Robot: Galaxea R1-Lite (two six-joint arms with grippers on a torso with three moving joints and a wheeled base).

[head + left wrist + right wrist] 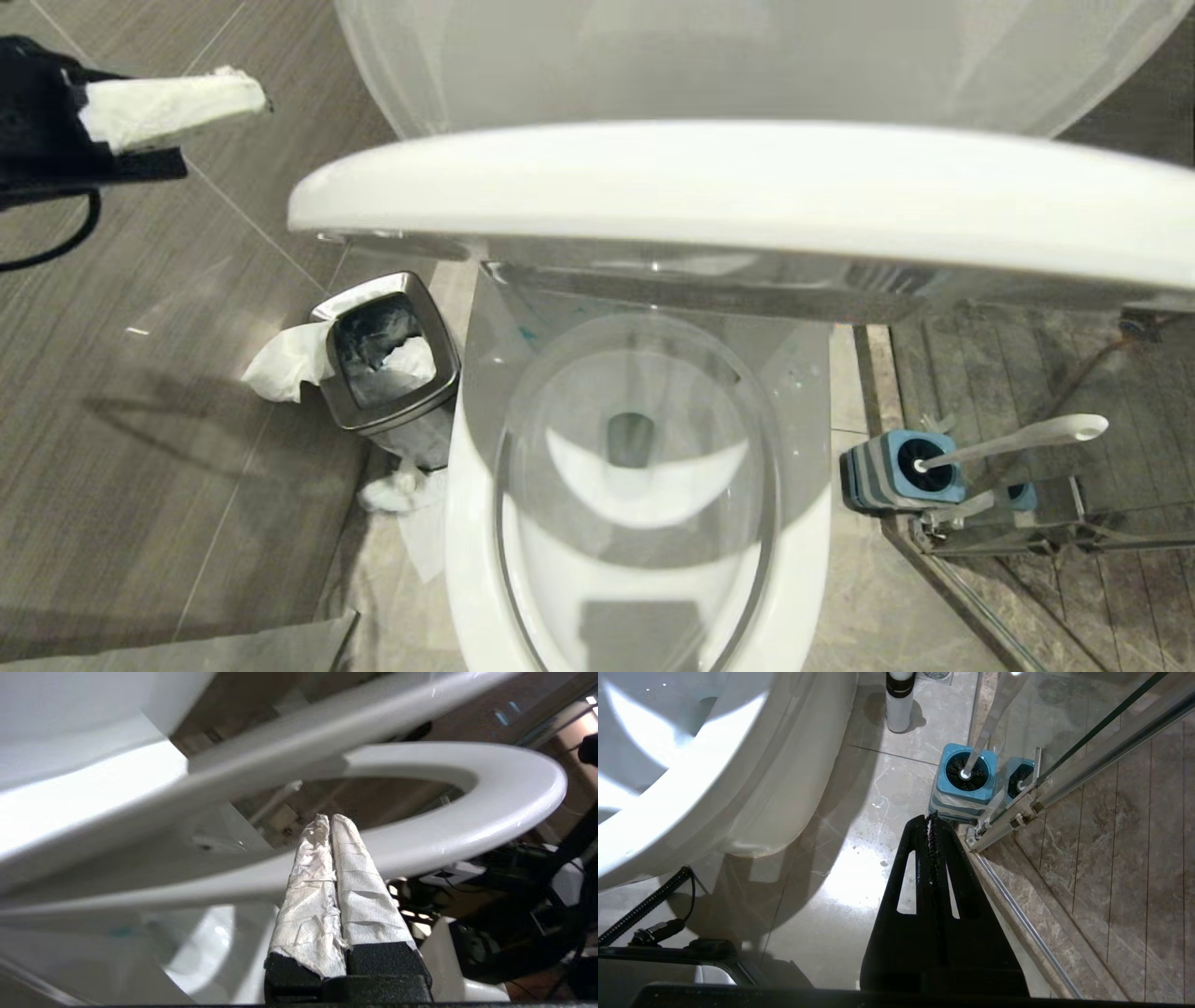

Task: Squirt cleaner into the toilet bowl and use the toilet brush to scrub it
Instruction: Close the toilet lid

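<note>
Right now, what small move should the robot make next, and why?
Probably push the seat down with the left gripper. The lid and seat are still up and the bowl is open, the cleaner stands untouched on the floor beyond the brush, and both grippers are shut and empty; the left gripper is beside the raised seat.

A bathroom: toilet bowl [635, 485], steel bin [392, 359], brush holder [901, 471], glass shower screen [1087, 732].

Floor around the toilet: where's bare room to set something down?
Bare: tile between toilet bowl and blue brush holder. Crowded: bin side with strewn paper, and holder against the glass rail.
</note>
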